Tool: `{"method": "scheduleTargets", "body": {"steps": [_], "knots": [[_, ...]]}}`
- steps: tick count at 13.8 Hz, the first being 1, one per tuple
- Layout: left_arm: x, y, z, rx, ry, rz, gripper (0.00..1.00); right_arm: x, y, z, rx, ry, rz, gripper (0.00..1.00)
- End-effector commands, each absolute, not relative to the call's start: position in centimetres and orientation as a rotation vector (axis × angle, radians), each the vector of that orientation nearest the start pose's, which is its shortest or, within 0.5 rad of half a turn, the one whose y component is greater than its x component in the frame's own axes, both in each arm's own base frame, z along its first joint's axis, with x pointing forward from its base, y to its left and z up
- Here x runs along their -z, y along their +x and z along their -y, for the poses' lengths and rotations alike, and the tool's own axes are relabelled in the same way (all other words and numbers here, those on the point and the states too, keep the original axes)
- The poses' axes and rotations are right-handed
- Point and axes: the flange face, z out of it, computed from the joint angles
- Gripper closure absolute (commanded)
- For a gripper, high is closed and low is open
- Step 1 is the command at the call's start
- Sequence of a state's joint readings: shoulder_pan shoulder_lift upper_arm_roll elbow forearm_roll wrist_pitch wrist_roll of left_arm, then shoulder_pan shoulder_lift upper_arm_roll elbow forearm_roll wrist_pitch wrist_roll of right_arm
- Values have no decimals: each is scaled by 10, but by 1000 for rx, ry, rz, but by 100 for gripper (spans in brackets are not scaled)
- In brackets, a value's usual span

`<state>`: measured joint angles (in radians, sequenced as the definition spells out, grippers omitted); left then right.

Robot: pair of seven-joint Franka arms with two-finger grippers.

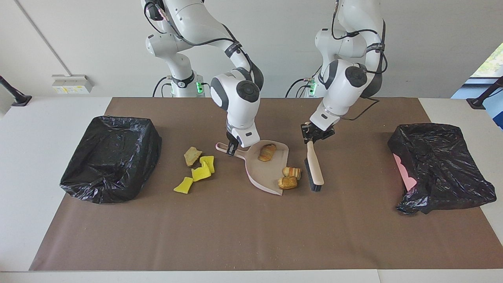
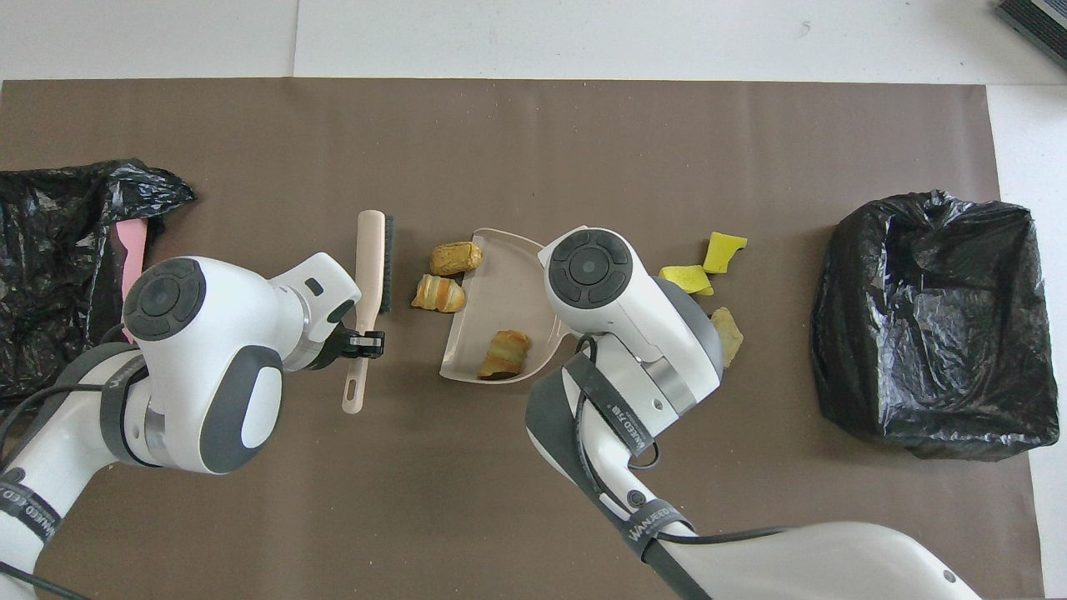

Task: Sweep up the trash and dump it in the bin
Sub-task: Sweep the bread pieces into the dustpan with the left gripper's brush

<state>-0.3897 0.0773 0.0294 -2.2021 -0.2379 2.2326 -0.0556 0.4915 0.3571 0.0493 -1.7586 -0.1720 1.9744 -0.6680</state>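
Note:
The pale pink dustpan [image 1: 262,171] [image 2: 498,287] lies mid-table with one golden-brown croissant chunk [image 1: 267,152] [image 2: 504,353] in it. Two more bread chunks [image 1: 289,177] [image 2: 442,277] lie at its open lip, between it and the beige-handled brush [image 1: 314,167] [image 2: 370,262]. My right gripper [image 1: 232,147] is shut on the dustpan's handle; in the overhead view the wrist hides it. My left gripper [image 1: 312,135] [image 2: 363,342] is shut on the brush's handle, the brush held over the mat. Yellow scraps [image 1: 201,172] [image 2: 690,278] and a brown chunk [image 1: 192,156] [image 2: 728,335] lie loose beside the dustpan.
A bin lined with a black bag [image 1: 112,157] [image 2: 929,325] stands at the right arm's end of the table. A second black-bagged bin [image 1: 440,165] [image 2: 58,258], pink showing at its edge, stands at the left arm's end. A brown mat [image 1: 235,236] covers the table.

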Motion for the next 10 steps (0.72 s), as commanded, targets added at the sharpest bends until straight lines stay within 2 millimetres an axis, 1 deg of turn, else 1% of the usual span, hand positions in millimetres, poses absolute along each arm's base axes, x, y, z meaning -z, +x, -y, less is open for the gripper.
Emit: {"method": "scheduleTargets", "body": {"steps": [1,2,4,5,6,7,9,10], "knots": [[-346,479,229,-202,-3258,-397,100,-355,543,-309,-208,-2648,1909,100],[-345,467,246,-210,-3252,-431,100,-355,543,-309,-208,-2648,1907,100],[-350,449,282,-197,-3245,-521,100,-355,543,-309,-208,-2652,1901,100],[-350,441,295,-203,-3244,-524,100,-356,543,-309,-205,-2654,1899,100],[-352,438,301,-201,-3247,-502,100,-355,542,-309,-207,-2654,1899,100],[-354,439,301,-197,-3250,-490,100,-354,542,-309,-210,-2653,1899,100],[-356,446,293,-207,-3257,-429,100,-354,542,-309,-210,-2653,1899,100],[-364,456,288,-185,-3273,-329,100,-354,542,-309,-210,-2653,1899,100]]}}
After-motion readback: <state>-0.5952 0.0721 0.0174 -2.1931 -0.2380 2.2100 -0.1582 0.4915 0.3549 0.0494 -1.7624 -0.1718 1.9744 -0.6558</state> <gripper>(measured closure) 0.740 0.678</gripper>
